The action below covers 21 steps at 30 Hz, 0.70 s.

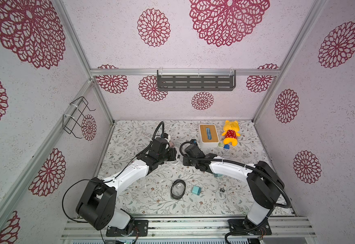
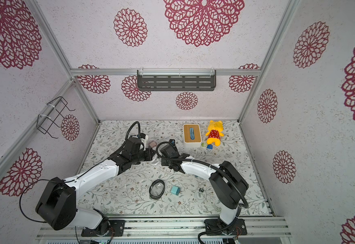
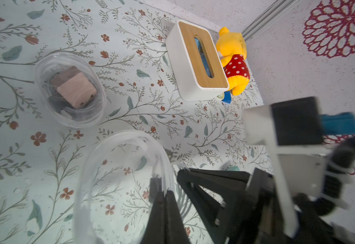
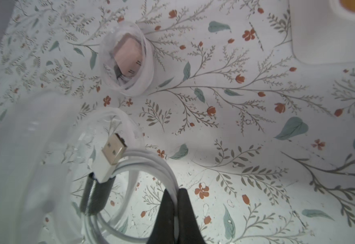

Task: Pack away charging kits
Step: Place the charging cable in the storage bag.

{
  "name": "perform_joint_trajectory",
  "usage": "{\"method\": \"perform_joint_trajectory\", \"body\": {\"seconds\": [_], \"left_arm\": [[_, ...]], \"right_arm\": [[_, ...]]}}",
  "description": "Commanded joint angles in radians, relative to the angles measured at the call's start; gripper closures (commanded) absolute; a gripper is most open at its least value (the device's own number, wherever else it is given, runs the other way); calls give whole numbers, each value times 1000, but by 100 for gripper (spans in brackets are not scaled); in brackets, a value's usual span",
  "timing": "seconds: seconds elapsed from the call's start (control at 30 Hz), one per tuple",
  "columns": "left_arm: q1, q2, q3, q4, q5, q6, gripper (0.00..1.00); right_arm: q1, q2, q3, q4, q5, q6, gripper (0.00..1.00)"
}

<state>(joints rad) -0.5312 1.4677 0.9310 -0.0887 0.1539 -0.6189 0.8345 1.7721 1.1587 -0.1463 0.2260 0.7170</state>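
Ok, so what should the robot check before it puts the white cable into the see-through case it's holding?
1. Is the right pincer shut on the cable? Ok.
2. Is the left pincer shut on the rim of the clear case? Ok.
3. Is the held case empty? Ok.
4. Is the strap wrapped round the coil so it won't unwind? Ok.
5. Is the cable lined up over the case's opening? Cannot tell; the case is a blur beside it.
6. Is the pink charger out of the way, inside the second case? Ok.
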Motion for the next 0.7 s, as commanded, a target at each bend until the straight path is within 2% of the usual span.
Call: {"method": "perform_joint_trajectory", "body": {"seconds": [0.0, 0.1, 0.4, 0.67], "left_arm": [[7, -32, -21, 71, 42, -4, 100], [8, -42, -37, 83, 14, -4, 100], [11, 27, -37, 156, 136, -58, 100], [16, 68, -35, 187, 172, -75, 100]], "right_arm": [[-2, 21, 45, -21, -6, -7, 100], [-2, 41, 51, -15, -9, -7, 100], [-3, 21, 70, -7, -28, -13, 100], [-10, 4, 58, 17, -91, -20, 100]]}}
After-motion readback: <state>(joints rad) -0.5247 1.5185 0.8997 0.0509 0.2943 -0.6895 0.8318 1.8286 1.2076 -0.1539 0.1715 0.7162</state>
